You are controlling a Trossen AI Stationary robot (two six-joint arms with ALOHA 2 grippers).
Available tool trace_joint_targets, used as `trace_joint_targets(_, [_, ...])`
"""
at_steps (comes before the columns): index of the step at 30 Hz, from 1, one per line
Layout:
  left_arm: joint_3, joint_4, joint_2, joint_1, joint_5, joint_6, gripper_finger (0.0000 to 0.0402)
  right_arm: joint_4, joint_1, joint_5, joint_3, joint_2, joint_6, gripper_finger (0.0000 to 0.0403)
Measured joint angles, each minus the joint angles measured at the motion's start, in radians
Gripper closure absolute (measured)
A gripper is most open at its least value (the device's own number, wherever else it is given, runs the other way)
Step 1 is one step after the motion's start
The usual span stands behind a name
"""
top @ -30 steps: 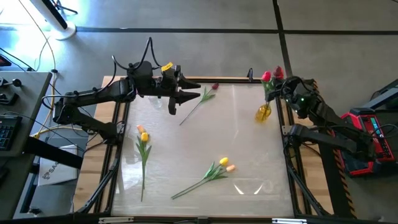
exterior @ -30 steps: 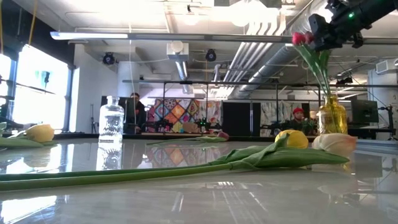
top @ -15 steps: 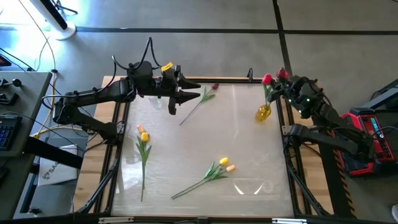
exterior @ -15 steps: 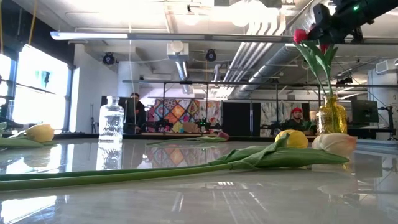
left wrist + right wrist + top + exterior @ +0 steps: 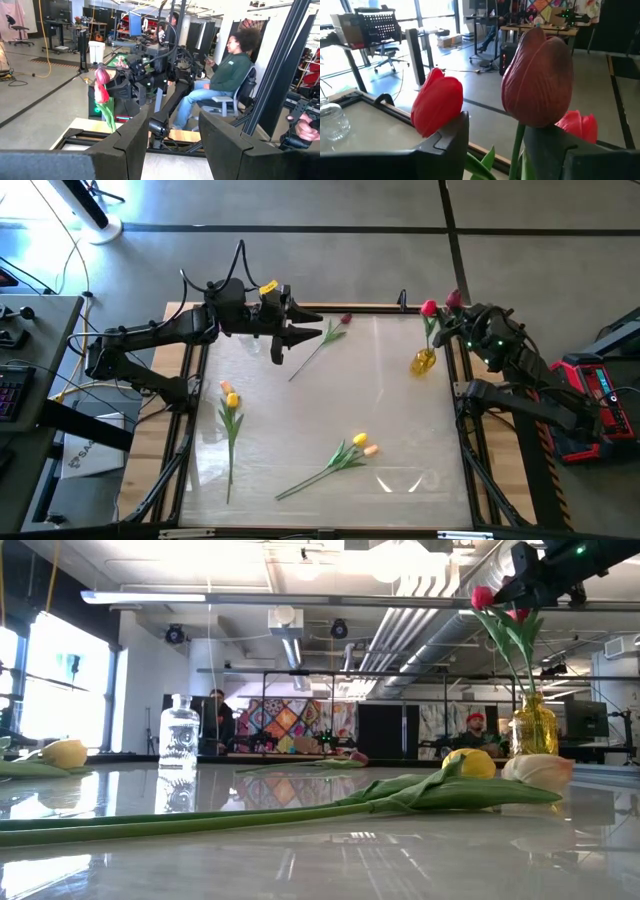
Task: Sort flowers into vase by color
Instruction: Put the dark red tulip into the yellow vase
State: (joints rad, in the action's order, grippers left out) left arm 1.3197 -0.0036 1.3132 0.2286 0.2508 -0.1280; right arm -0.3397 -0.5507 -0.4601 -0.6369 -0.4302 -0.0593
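left gripper (image 5: 300,326) at table's (image 5: 400,430) far left edge, fingers partly open, nothing between them. clear vase (image 5: 180,734) just below it. yellow tulip (image 5: 231,423) lies at left. dark red tulip (image 5: 321,346) lies at far middle, just right of left gripper. yellow-orange pair (image 5: 335,461) lies near front centre. yellow vase (image 5: 424,362) at far right holds red tulips (image 5: 430,310). right gripper (image 5: 462,320) beside their heads, fingers parted; dark head (image 5: 536,82) stands between fingers (image 5: 445,145), contact unclear.

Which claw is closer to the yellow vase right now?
Right. The right claw sits just above the yellow vase, at its red tulips; the left claw waits across the table.
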Motion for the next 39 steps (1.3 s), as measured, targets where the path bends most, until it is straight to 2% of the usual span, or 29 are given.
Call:
trace_joint_targets(12, [0.000,0.000,0.000,0.000,0.000,0.000,0.0238,-0.032,0.000,0.028,-0.039,0.014,-0.016,0.0233])
trace_joint_targets(15, [0.000,0.000,0.000,0.000,0.000,0.000,0.0238,-0.037,0.000,0.028,-0.051,0.014,-0.070,0.0233])
trace_joint_targets(27, [0.000,0.000,0.000,0.000,0.000,0.000,0.0238,-0.109,0.000,-0.036,-0.121,0.010,-0.181,0.0233])
trace_joint_targets(39, [0.000,0.000,0.000,0.000,0.000,0.000,0.0238,-0.177,0.000,0.070,-0.152,0.009,-0.232,0.0233])
